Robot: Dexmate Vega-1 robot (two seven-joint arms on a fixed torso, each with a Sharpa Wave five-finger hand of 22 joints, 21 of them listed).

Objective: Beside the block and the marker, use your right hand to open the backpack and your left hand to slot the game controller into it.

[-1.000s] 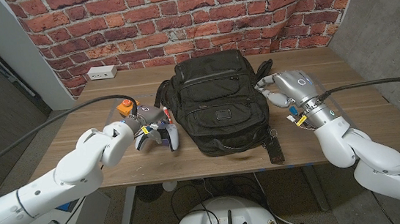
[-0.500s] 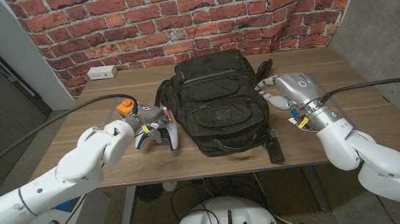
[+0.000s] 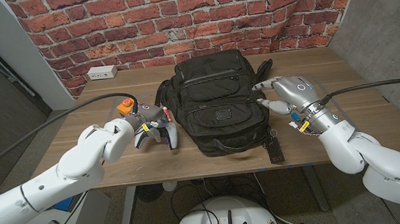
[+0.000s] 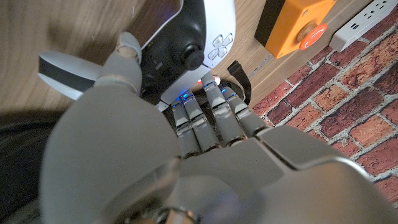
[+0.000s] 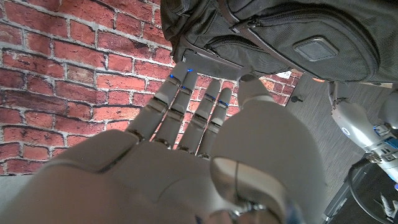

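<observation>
A black backpack (image 3: 219, 103) is laid flat in the middle of the wooden table (image 3: 361, 107), with its top toward the far brick wall. The game controller (image 3: 159, 131) (white with a dark middle) is seen just left of the backpack, and it is gripped by the left hand (image 3: 141, 126), whose fingers are wrapped over it in the left wrist view. An orange block (image 3: 125, 105) with a red button is placed just behind that hand, and a marker (image 3: 168, 114) is tucked between the controller and the backpack. The right hand (image 3: 284, 95) is held at the backpack's right side with its fingers spread, and its fingertips (image 5: 186, 74) are touching the bag's edge; nothing is gripped. A white power strip (image 3: 100, 72) is set at the far left by the wall.
</observation>
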